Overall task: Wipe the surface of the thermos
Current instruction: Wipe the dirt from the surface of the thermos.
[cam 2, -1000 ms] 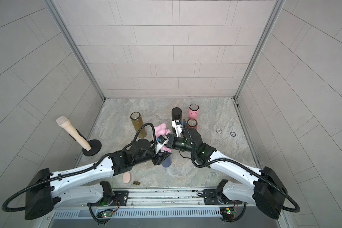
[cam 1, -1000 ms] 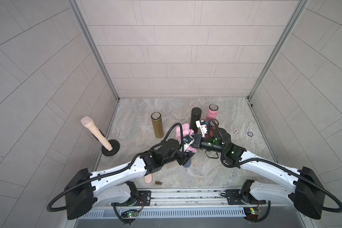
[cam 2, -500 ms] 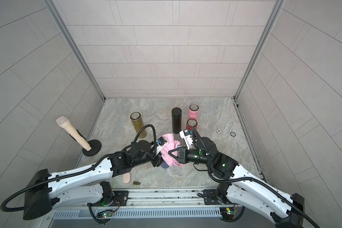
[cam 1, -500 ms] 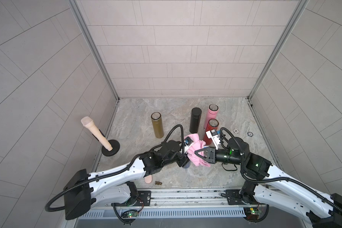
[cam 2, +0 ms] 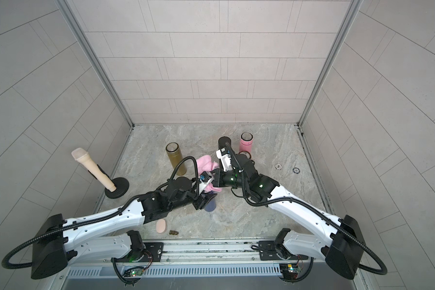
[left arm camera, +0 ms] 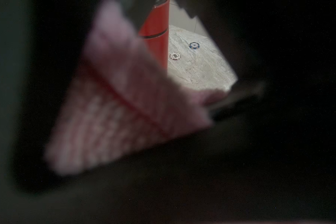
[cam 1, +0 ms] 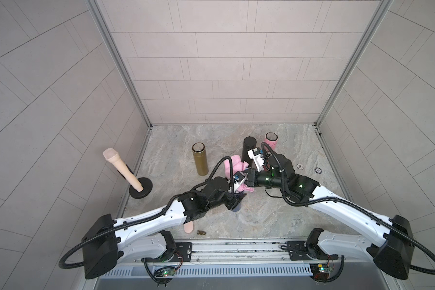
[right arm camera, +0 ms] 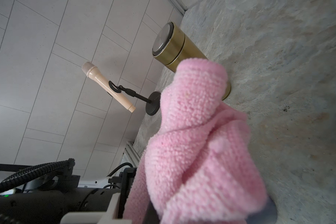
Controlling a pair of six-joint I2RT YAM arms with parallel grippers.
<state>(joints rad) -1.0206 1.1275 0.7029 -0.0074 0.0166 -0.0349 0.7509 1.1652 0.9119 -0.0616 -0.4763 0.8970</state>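
A dark blue thermos stands near the middle front of the floor, and my left gripper is shut on its body. My right gripper is shut on a pink cloth and presses it onto the upper part of the thermos, which the cloth hides. The right wrist view shows the cloth in the middle and lower part, with a blue-grey edge of the thermos beside it. The left wrist view is mostly dark, with the blurred cloth in front.
Behind stand a gold thermos, a black one and a pink one; a red one is close by. A microphone on a stand is at the left wall. Two poker chips lie right, a beige lid in front.
My right gripper drew the cloth down and towards the front along the thermos, then pushed it back up and away. The left gripper held the thermos still.
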